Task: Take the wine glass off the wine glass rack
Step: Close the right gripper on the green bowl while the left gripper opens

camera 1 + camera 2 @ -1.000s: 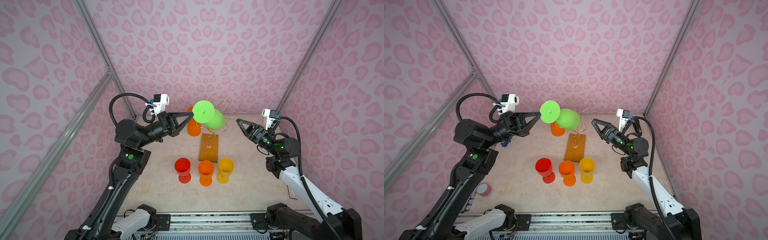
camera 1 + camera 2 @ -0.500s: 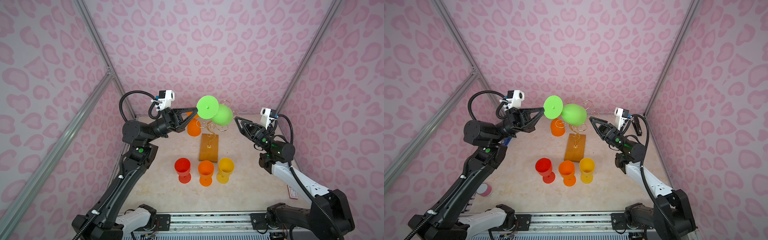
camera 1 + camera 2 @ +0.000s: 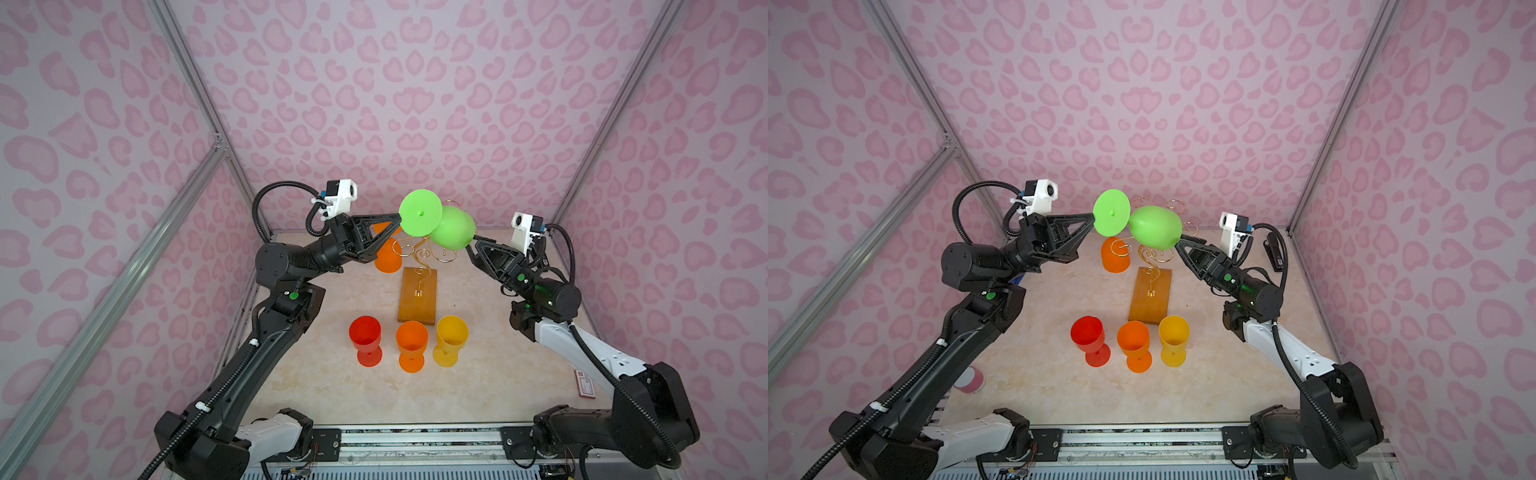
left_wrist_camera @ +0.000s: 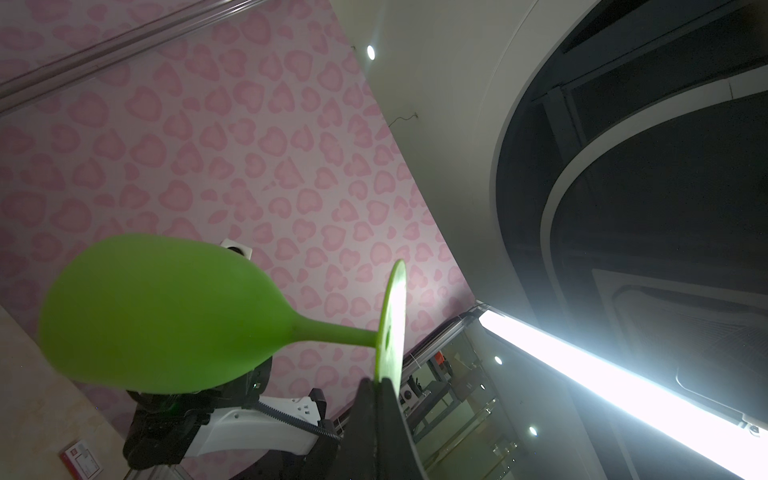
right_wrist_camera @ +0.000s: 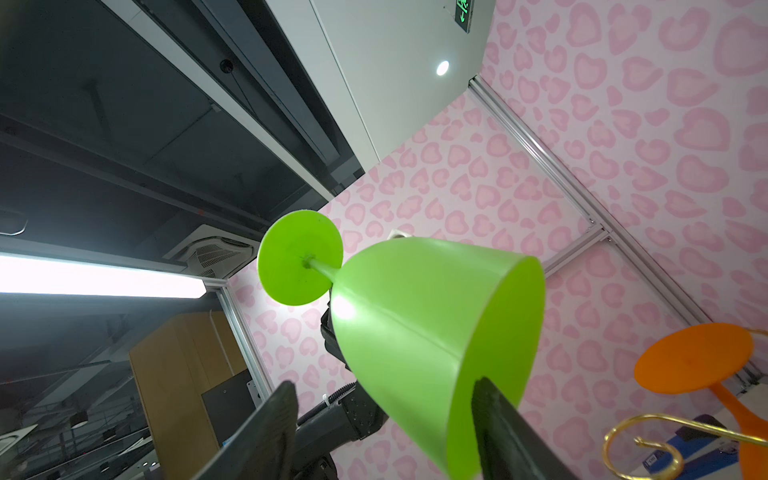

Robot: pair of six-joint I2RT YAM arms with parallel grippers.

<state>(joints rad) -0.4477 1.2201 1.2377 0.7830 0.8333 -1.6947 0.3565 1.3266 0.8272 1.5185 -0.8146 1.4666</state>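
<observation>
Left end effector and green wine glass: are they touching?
Touching. The left wrist view shows the left end effector shut on the foot rim of the green wine glass, no gap.

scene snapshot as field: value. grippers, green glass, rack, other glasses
left gripper: shut on the foot rim of the green wine glass
right gripper: open, jaws either side of the bowl, gap at one finger
green wine glass: in the air, sideways, no wire on its stem
wine glass rack: hanging orange glass, upside down
table: red glass, standing orange glass, yellow glass, upright in a row
</observation>
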